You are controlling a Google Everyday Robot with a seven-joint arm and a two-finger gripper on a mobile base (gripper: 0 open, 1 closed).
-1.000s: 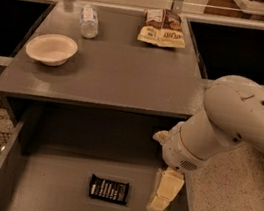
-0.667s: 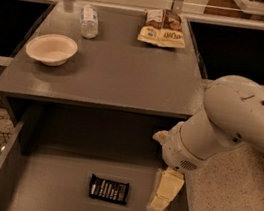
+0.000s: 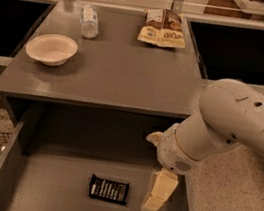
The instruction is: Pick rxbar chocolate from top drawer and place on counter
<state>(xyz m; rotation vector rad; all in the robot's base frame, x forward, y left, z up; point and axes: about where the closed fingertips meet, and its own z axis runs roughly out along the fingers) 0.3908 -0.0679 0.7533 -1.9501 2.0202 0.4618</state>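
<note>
One rxbar chocolate (image 3: 108, 189) lay flat on the floor of the open top drawer (image 3: 46, 189), near its middle and label up. Its long axis ran across the camera view, parallel to the table's (image 3: 118, 69) front edge. The tool (image 3: 154, 205) hung inside the drawer, pointing down, just beside the bar's right-hand short end. It was close to the bar but not touching it, and it was open. The bar therefore lay toward the left of the view from the tool. Reaching it would likely call for a short sideways shift to bring the tool above the wrapper, then a grip across the narrow width. On the table stood a bowl (image 3: 51, 48), a bottle (image 3: 89, 21) and a snack bag (image 3: 163, 28).
</note>
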